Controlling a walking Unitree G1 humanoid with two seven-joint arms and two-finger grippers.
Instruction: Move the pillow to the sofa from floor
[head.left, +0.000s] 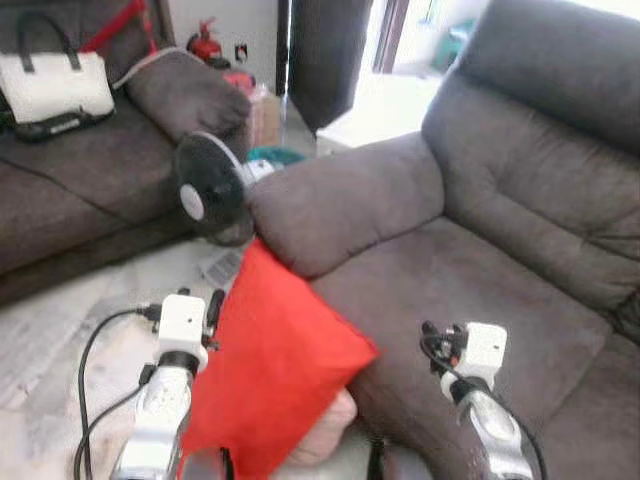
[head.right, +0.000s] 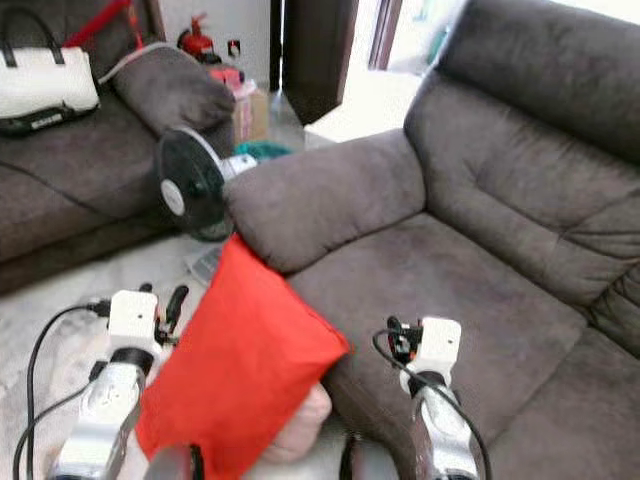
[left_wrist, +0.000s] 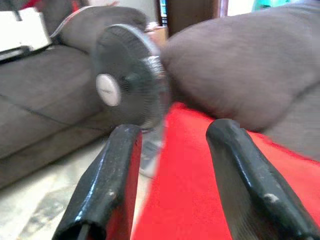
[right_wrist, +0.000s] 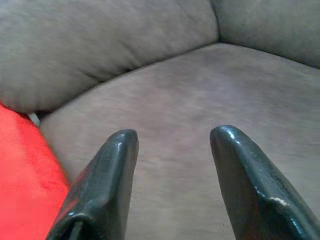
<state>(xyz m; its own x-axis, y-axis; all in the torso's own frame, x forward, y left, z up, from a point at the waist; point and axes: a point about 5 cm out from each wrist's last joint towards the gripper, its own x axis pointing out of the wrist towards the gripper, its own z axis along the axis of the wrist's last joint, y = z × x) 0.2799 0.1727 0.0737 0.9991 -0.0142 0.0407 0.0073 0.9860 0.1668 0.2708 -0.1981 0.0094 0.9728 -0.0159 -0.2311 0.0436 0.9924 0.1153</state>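
Leaning against the sofa (head.left: 480, 270) front, the red pillow (head.left: 275, 365) is sitting between both arms; left gripper (left_wrist: 172, 175) and right gripper (right_wrist: 170, 175) are hanging spread apart, seemingly flanking it for lifting.

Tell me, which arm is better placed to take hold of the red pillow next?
Left. The left gripper is open right at the red pillow, one finger on each side of its edge. The right gripper, also open, points at the sofa seat.
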